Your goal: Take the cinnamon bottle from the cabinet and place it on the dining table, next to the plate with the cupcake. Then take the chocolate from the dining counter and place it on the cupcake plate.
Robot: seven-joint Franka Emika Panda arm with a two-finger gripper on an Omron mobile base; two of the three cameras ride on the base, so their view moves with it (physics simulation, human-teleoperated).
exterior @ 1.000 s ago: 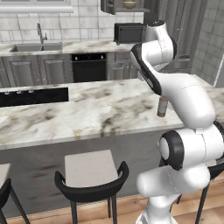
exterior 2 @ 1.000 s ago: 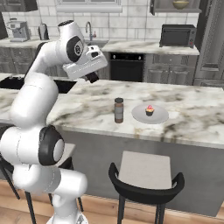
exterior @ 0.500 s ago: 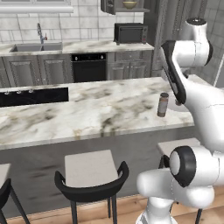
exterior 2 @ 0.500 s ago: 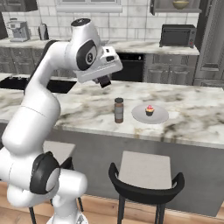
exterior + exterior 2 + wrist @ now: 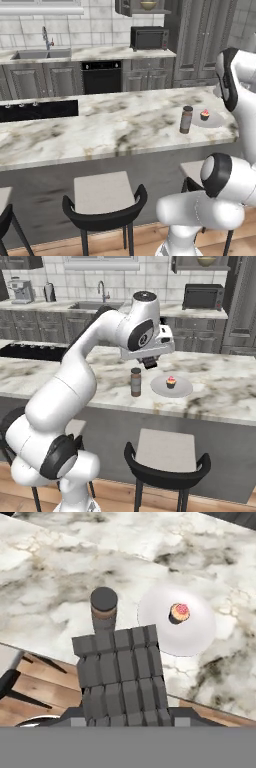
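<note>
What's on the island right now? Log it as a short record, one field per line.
surface: dining table, white-grey marble top
bottle: cinnamon bottle, upright on the marble, beside the plate, not touching it
plate: plate, pale, round
on plate: cupcake, near the middle
chocolate: not on the plate
gripper: gripper, shut on the chocolate, above the bottle and plate
seating: stools along the near side

The white arm [image 5: 75, 381] is arched up from the base and bent forward at the elbow; the gripper [image 5: 149, 362] is pointed downward (fingers [image 5: 120, 662] closed on the chocolate)
</note>
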